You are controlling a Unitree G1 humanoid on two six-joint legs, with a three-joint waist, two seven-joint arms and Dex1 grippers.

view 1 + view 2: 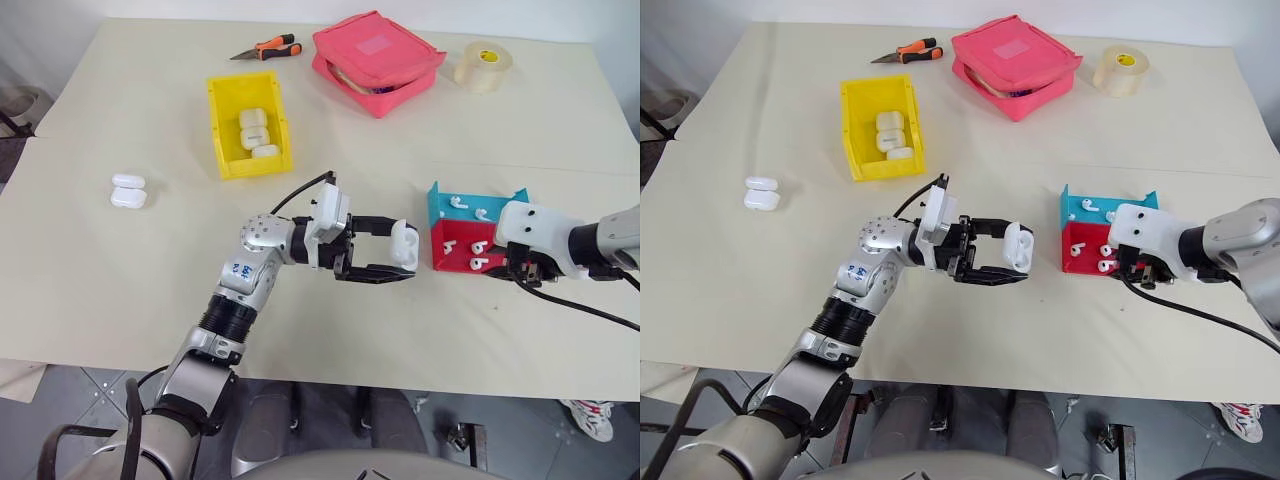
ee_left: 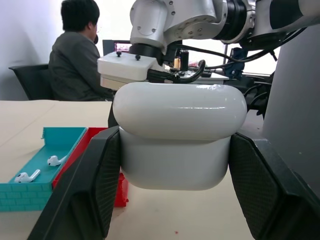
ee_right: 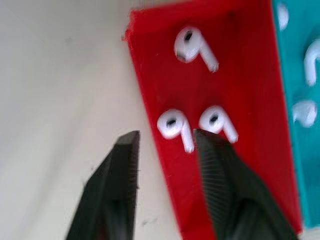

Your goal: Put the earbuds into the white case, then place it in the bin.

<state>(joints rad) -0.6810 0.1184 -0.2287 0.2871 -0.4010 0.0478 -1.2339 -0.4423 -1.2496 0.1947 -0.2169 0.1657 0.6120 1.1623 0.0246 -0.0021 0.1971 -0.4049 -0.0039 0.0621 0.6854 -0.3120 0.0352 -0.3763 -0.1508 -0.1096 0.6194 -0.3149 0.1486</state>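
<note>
Jaws: left gripper (image 1: 395,260) clenched on a white case (image 1: 404,244); right gripper (image 3: 165,145) parted, unladen, over the red tray (image 3: 240,75).
Earbuds (image 3: 174,125) look light, glossy and slippery, best pinched across the bulb. Three sit in the red half, three in the blue. Three cases fill the far-left yellow bin (image 1: 222,140), two lie on the desk (image 1: 100,270).

Six white cases (image 1: 404,244), six earbuds (image 1: 478,247), one bin (image 1: 222,135), one tray (image 1: 446,250).
</note>
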